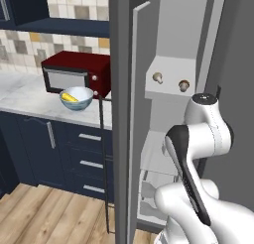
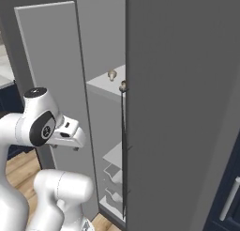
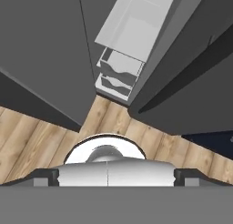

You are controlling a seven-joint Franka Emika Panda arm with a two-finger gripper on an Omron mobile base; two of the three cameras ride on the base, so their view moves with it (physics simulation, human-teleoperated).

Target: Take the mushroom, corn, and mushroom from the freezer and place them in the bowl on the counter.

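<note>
**Yellow corn already bowled, two mushrooms left on the freezer shelf**

Yellow corn (image 1: pixel 70 97) is seen lying inside the bowl (image 1: pixel 76 98), which sits on the marbled counter (image 1: pixel 30 101) just in front of the dark red microwave (image 1: pixel 76 73). Two small mushrooms are still to be fetched: the left mushroom (image 1: pixel 158 77) and the right mushroom (image 1: pixel 184 84) lie apart on a pale shelf of the open freezer (image 1: pixel 171 64), at about 3 o'clock from the bowl in the left base view. Each is shown as a tan cap on a short pale stem.

The step in hand is judged to be the fetch of a mushroom, roughly a third of the task being done. The arm is folded low, with the hand camera pointed down at the wooden floor (image 3: pixel 41 141) and the lower freezer drawers (image 3: pixel 119 73) toward 12 o'clock. The gripper's jaws are seen at the bottom edge of the hand view, and they stand wide open. For the next move, the hand would need to be raised and turned toward the shelf, then lined up on one cap.
</note>
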